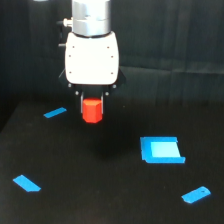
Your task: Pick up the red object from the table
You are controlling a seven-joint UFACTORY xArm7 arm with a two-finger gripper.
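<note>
The red object (92, 111) is a small orange-red hexagonal block held between my gripper's (92, 106) fingers. It hangs above the black table (100, 190), with a faint shadow below it. The gripper is shut on the block, under the white wrist housing (92, 57) at the upper middle of the exterior view. The fingers are visible on either side of the block.
Flat blue pieces lie on the table: a thin strip (55, 112) at the exterior view's left, a slanted piece (26, 183) at lower left, a larger square piece (161, 150) at the right, and a small one (196, 194) at lower right. A dark wrinkled cloth (170, 45) hangs behind.
</note>
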